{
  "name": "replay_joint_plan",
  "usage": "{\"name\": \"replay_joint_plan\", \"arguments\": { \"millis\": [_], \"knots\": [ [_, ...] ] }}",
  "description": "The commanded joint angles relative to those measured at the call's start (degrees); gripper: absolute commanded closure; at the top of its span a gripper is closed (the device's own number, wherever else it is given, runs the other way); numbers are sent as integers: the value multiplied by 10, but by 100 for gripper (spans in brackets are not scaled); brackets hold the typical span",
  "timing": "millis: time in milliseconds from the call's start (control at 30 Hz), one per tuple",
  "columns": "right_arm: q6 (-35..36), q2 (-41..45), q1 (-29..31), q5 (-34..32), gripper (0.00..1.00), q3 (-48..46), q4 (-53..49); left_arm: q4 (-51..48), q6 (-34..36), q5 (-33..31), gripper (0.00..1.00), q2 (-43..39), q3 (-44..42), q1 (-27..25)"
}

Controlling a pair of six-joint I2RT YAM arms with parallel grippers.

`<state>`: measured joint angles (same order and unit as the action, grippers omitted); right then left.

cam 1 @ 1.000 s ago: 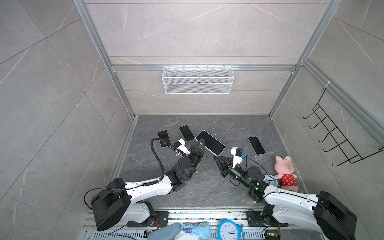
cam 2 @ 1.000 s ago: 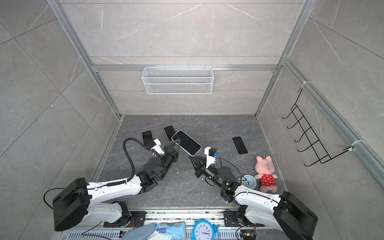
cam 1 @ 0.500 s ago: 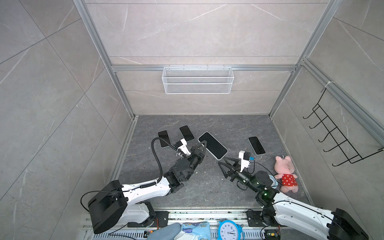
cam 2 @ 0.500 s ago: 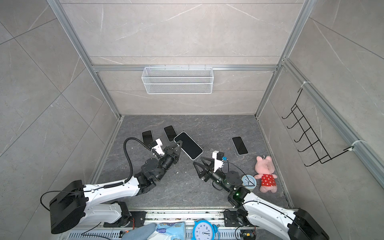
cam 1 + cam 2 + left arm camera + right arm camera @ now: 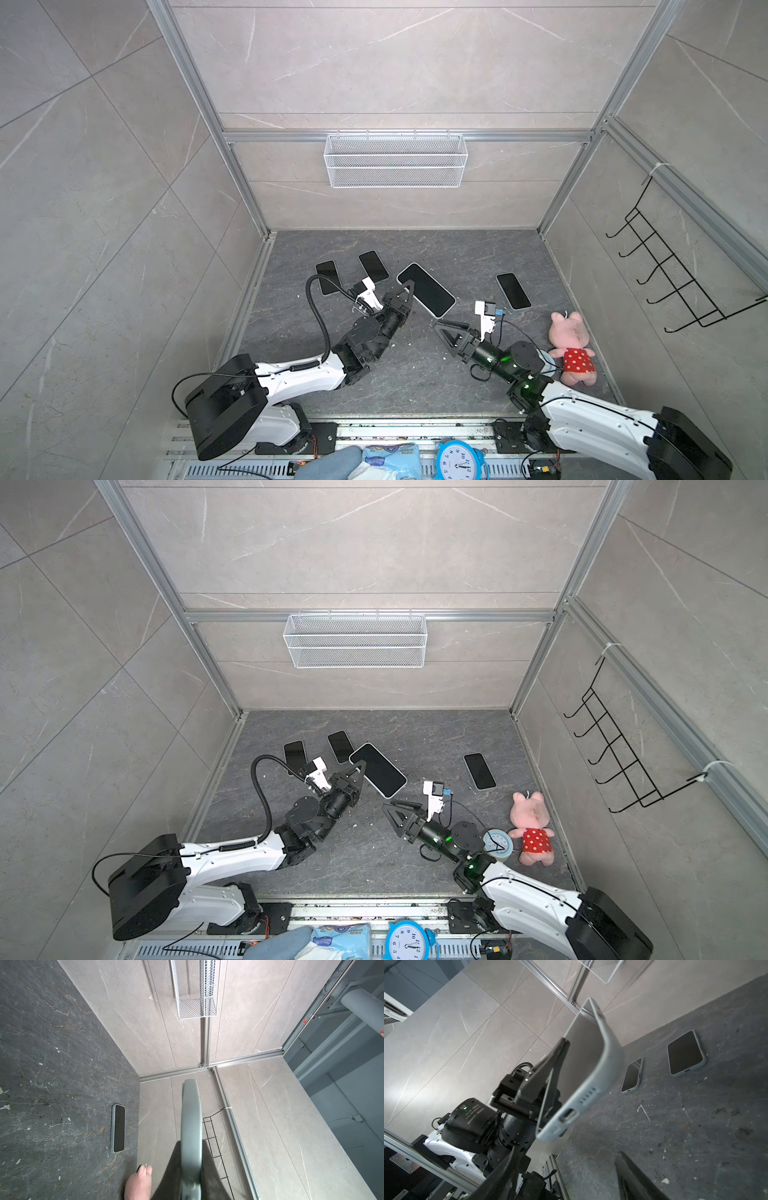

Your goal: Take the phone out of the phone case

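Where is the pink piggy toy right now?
In both top views the pink piggy lies on the floor at the right, near the right wall, close beside the right arm.

light: even, soft — shadows: faint | edges: bowed — close objects blurred

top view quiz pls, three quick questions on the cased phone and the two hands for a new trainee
1. True or false: the right hand is clamped on the cased phone.
2. Which one holds the cased phone up off the floor? A) left hand B) right hand C) neither
3. How many other phones lie flat on the floor?

Key
1. False: it is open and apart from the cased phone.
2. A
3. Three
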<state>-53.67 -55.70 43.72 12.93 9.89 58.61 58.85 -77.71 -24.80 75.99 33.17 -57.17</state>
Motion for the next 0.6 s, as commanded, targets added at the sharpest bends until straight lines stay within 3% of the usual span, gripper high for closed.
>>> {"name": "replay_joint_plan", "arguments": {
  "millis": [0,200,433,567],
  "knots": [
    [-54,-44,-3,12,33,7,139,77,16,7,100,-7,7,2],
    [-70,-89,-4,27,42,18,196,73,18,3,100,-6,2,2],
    [-71,-84,-4,21,45,16,191,81,21,0,100,-1,-3,2],
    [-72,-95,-4,16,55,18,197,85,21,-5,100,0,-7,2]
  ]
}}
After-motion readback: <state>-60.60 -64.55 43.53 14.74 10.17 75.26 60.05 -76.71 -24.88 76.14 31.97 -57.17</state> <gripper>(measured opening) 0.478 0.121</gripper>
